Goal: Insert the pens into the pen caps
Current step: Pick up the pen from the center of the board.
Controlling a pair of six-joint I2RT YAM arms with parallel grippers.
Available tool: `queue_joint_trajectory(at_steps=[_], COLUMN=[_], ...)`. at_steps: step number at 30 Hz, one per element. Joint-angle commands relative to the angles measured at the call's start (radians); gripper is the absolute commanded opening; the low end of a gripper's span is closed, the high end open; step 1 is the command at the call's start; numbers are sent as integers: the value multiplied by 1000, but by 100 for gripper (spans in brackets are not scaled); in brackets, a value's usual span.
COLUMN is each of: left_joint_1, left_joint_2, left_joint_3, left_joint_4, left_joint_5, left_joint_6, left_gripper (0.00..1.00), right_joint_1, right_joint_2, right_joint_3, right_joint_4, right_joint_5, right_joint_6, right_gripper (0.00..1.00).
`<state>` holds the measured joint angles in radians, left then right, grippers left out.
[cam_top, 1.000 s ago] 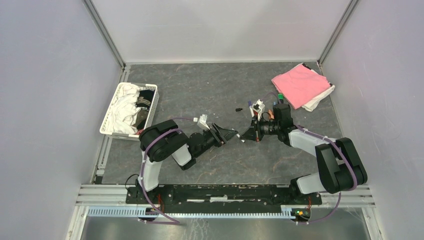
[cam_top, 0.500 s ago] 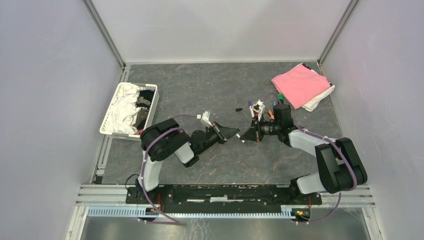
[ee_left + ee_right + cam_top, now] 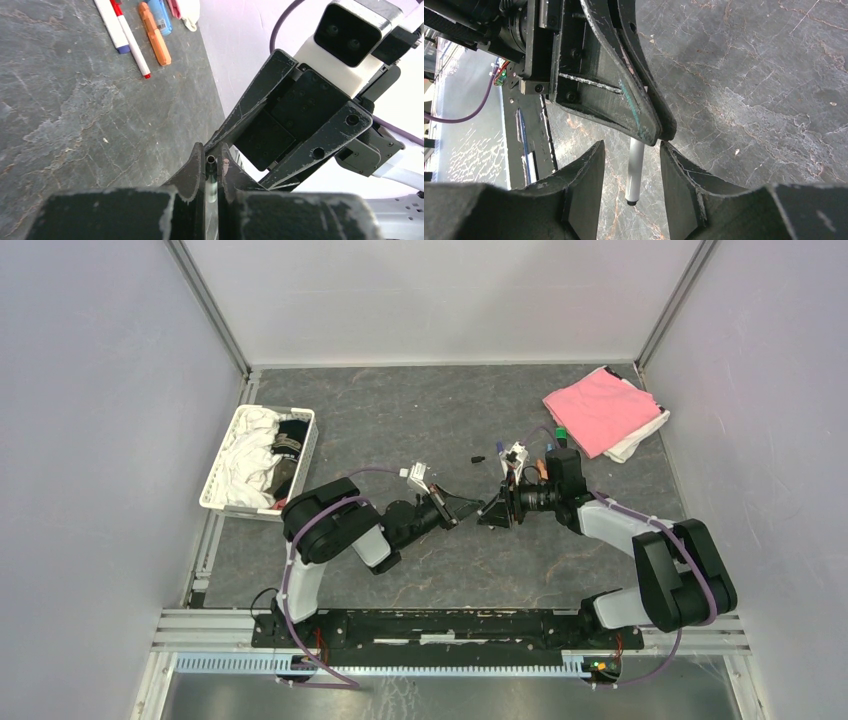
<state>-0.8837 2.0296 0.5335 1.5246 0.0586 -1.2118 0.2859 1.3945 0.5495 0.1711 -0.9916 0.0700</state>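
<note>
Seen from above, two robot arms meet tip to tip over the middle of a dark, stone-patterned table [image 3: 400,410]. The left gripper [image 3: 211,148] is clamped tight on a thin white pen [image 3: 635,170], which is held clear of the table and juts out past the fingertips. The right gripper [image 3: 631,150] is spread apart around the pen's free end, with a gap on each side, so nothing is grasped by it. Whether a cap is fitted on the pen's dark end cannot be told.

Farther back, near the right arm, more pens are laid side by side: a red-ended white pen [image 3: 131,40], a blue-ended white pen [image 3: 111,25], an orange marker [image 3: 154,34] and a blue marker [image 3: 161,17]. A small dark cap [image 3: 478,458] is seen loose near them. A pink cloth [image 3: 598,408] lies in the far right corner and a white basket [image 3: 306,445] at the left.

The task is judged to be far from finished: only one pen is in hand, and the others lie unhandled.
</note>
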Motion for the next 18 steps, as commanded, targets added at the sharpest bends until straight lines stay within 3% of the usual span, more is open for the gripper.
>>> queue_joint_trajectory(at_steps=[1, 5, 10, 15, 18], left_joint_1=[-12, -18, -23, -24, -24], left_joint_2=[-44, -53, -62, -70, -78], left_joint_3=[24, 37, 36, 31, 19], left_joint_4=[214, 214, 214, 214, 213], left_joint_5=[-2, -5, -24, -25, -33], left_joint_6=[25, 22, 21, 27, 33], left_gripper=[2, 2, 2, 2, 4], right_joint_1=[8, 26, 26, 25, 17], right_joint_2=[-4, 6, 2, -11, -22], right_joint_3=[-3, 0, -5, -6, -7], right_joint_4=[33, 34, 50, 65, 58], right_joint_5=[-22, -18, -12, -3, 7], right_joint_6=[-2, 6, 31, 46, 36], right_gripper=[49, 46, 31, 3, 0])
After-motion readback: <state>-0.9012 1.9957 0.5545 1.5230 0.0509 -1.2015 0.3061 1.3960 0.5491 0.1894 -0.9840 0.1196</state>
